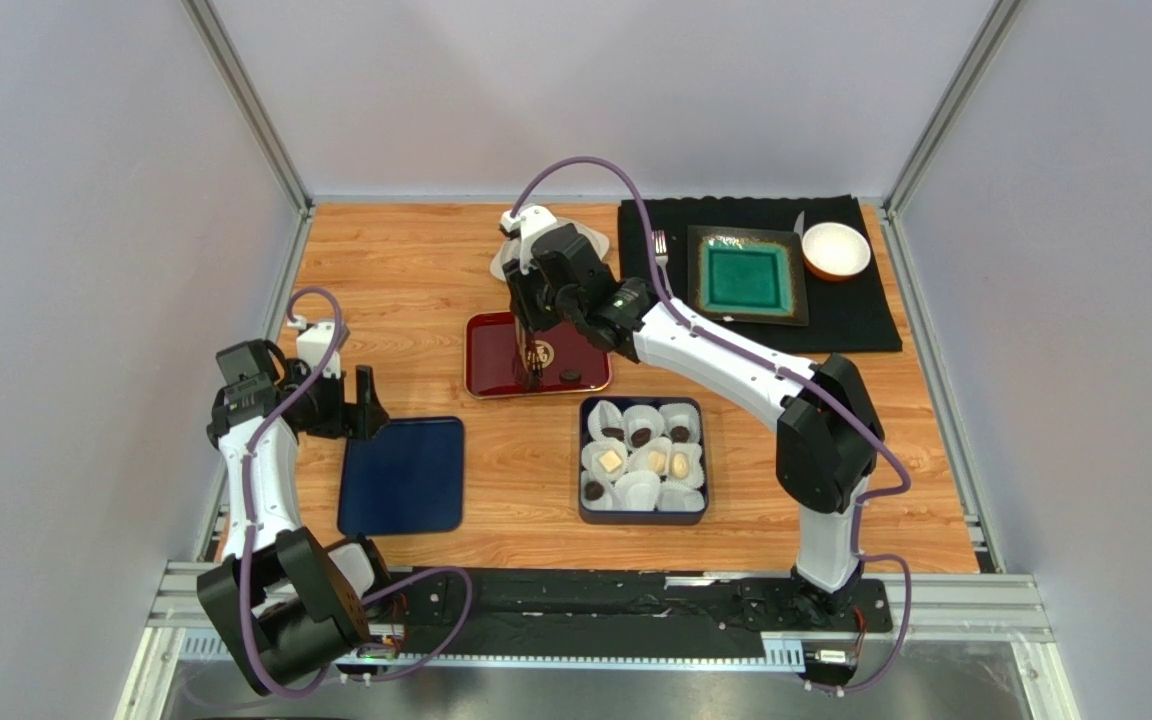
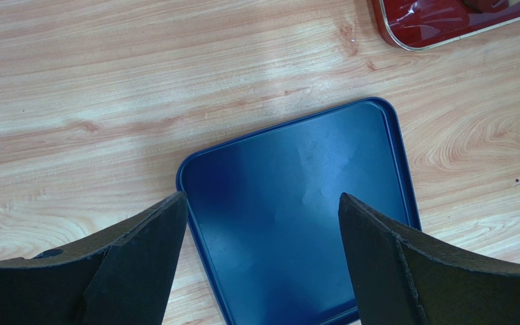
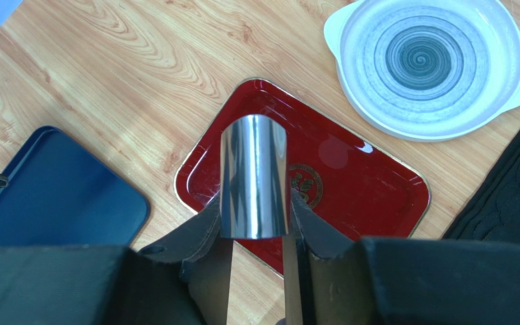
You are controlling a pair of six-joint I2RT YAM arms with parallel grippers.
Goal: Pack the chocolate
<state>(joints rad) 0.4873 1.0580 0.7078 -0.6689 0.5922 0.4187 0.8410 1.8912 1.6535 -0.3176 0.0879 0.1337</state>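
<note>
A light wooden tabletop (image 1: pixel 432 285) with a wavy, knotted grain fills the floor of a small booth. Plain pale grey walls close it in on three sides: a back wall (image 1: pixel 597 90), a left wall (image 1: pixel 71 300) and a right wall (image 1: pixel 1093 300). Slim metal posts (image 1: pixel 247 105) rise at the two far corners where the walls meet, and thin metal strips run along the tabletop's side edges. A ribbed aluminium rail (image 1: pixel 973 608) crosses the near edge. The light is soft and even, shadows are faint, and the wood shows a pale sheen in the wrist views.
</note>
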